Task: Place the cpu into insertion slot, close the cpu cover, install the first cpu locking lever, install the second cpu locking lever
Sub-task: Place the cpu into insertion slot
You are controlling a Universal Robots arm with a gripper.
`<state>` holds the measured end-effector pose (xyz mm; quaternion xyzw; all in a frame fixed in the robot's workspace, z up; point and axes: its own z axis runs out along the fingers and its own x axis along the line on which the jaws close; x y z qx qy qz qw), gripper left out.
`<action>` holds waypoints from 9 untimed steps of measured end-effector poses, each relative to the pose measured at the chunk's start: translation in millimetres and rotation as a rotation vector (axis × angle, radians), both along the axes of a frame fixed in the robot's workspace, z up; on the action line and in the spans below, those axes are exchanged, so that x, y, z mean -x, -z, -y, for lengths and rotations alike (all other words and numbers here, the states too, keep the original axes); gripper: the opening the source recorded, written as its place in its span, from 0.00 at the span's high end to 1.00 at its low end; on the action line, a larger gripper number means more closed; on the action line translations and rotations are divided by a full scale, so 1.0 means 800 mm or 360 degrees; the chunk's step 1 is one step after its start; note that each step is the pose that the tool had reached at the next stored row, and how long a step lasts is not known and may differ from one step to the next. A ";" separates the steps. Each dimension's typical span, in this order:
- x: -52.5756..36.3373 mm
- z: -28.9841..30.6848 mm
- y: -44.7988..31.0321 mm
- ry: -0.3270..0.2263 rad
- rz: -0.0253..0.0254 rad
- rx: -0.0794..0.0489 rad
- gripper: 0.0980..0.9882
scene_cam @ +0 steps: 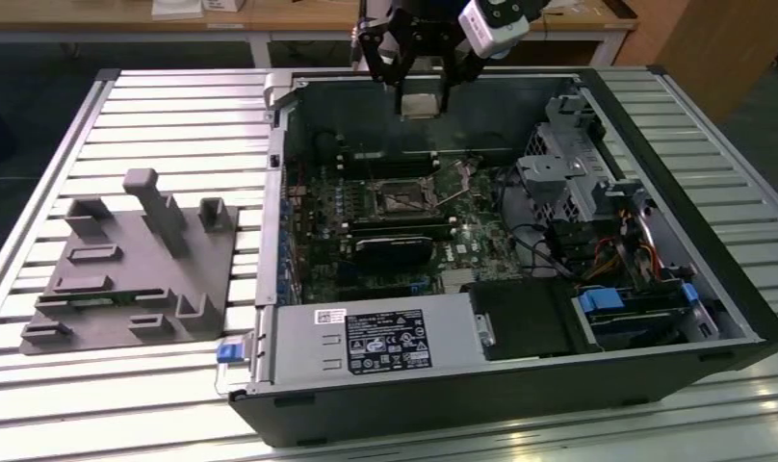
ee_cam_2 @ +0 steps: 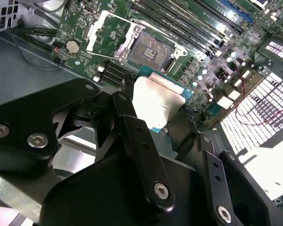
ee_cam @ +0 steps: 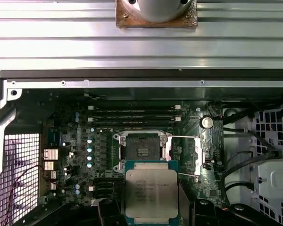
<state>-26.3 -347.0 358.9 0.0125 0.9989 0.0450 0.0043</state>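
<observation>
The gripper (scene_cam: 419, 96) hangs pointing down, its black fingers (ee_cam_2: 137, 136) seemingly clamped on the cpu (ee_cam_2: 155, 101).

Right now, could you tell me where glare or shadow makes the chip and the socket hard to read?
In the second wrist view, glare whitens the cpu, and the perforated case wall is blown out; in the first wrist view the cpu and the insertion slot are evenly lit; in the exterior view the insertion slot sits in shade, while the table slats glare.
</observation>
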 end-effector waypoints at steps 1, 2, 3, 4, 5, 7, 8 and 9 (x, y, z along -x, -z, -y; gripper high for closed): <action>0.000 0.0000 0.0017 0.0000 0.00000 0.0000 0.51; 0.000 0.0000 0.0033 0.0000 0.00000 0.0000 0.51; 0.000 0.0000 0.0050 0.0000 0.00000 0.0000 0.51; 0.000 0.0000 0.0066 0.0000 0.00000 0.0000 0.51; 0.000 0.0000 0.0084 0.0000 0.00000 0.0000 0.51; 0.000 0.0000 0.0117 0.0000 0.00000 0.0000 0.51; 0.000 0.0000 0.0134 0.0000 0.00000 0.0000 0.51; 0.000 0.0000 0.0150 0.0000 0.00000 0.0000 0.51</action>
